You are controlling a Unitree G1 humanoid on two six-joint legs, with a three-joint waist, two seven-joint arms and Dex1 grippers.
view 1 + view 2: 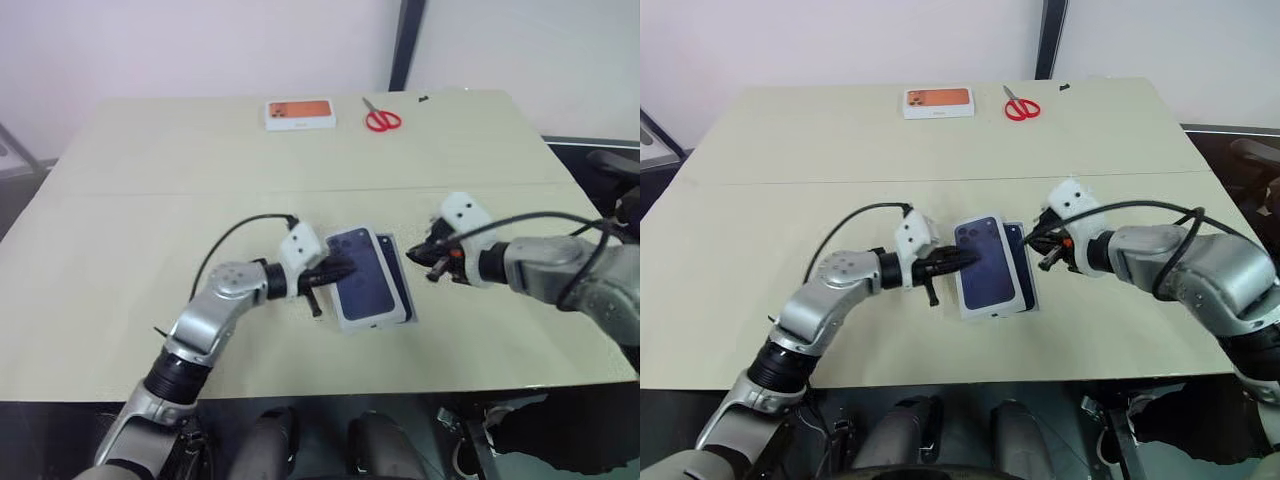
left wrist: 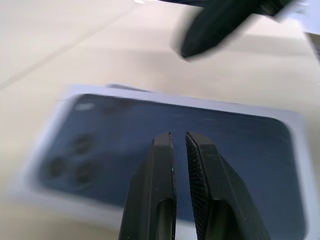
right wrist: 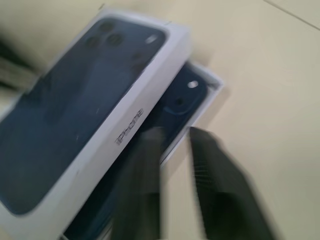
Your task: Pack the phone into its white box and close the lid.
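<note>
Jaws, left: we see the left gripper (image 2: 178,137) with its two black fingers (image 2: 156,170) drawn together, only a thin slit between them, nothing held; the tips sit over the printed top of the lid.
Jaws, right: we note the right gripper (image 3: 175,135) just off the right edge of the box, pointing in toward it. Its fingers are blurred in the wrist view with a narrow gap between them; we cannot tell how far they are closed, and we see nothing held.
Lid: the lid (image 1: 987,265) lies printed side up, askew over the white box, shifted toward the left gripper and not seated square. Its top shows a dark blue phone back with cameras, and lettering runs along its side wall.
White box: the white box (image 3: 216,86) rests flat on the desk under the lid, its right strip left uncovered.
Phone: the phone (image 3: 184,97) lies inside the box; we see a dark blue strip of it with a camera corner showing past the lid's edge.
Desk: the desk (image 1: 150,250) is pale beige, with a seam running across it beyond the box.
Far edge: an orange-printed white box (image 1: 299,113) lies flat near the far edge, and red-handled scissors (image 1: 381,118) lie just to its right, apart from it.
</note>
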